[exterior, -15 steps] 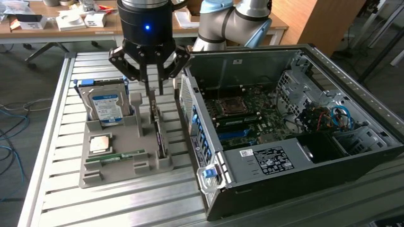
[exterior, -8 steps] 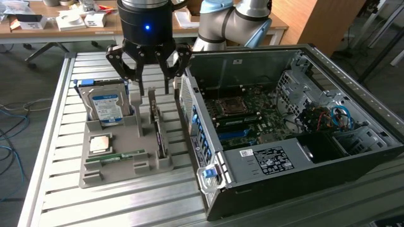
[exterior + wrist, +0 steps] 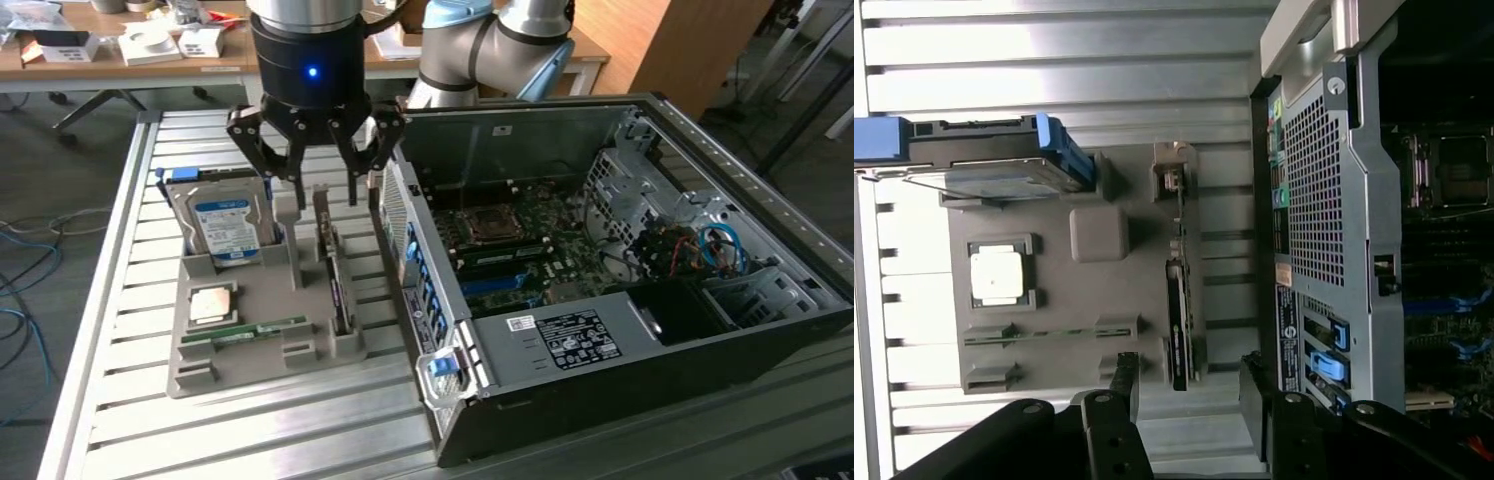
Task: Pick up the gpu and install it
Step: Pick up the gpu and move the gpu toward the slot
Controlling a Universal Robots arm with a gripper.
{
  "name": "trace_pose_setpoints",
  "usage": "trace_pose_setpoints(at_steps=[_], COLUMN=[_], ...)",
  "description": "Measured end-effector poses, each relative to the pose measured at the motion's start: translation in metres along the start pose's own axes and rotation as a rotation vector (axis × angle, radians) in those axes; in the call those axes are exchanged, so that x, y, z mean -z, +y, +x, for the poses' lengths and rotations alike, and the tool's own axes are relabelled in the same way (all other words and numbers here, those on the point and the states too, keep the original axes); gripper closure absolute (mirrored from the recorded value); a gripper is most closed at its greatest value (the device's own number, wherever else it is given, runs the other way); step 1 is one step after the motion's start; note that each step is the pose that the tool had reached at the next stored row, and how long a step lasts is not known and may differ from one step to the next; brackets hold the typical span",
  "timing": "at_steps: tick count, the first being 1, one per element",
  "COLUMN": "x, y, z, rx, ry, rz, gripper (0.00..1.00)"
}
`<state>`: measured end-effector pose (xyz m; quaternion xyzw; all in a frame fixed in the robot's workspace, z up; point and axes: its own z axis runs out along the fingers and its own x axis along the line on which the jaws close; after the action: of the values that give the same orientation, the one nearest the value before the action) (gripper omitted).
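On the slatted table a tray sat toward the exterior view's left edge, with the computer case just beside it on the right. The hard drive stood in the tray's far corner (the one away from the case). Before it lay the processor chip, then the memory stick. The gpu stood along the tray's case-side edge, the gripper above its far end.

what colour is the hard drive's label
Blue with white patches: the hard drive's label shows best in the exterior view.
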<state>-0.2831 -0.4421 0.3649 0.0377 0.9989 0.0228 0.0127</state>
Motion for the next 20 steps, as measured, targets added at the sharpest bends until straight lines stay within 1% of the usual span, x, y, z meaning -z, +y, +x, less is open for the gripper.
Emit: trace_pose_setpoints(at_steps=[20], x=[-0.0364], y=[-0.0017], z=[0.001], rx=[0.000], ry=[0.0000], rz=[0.0000], gripper=[0.47])
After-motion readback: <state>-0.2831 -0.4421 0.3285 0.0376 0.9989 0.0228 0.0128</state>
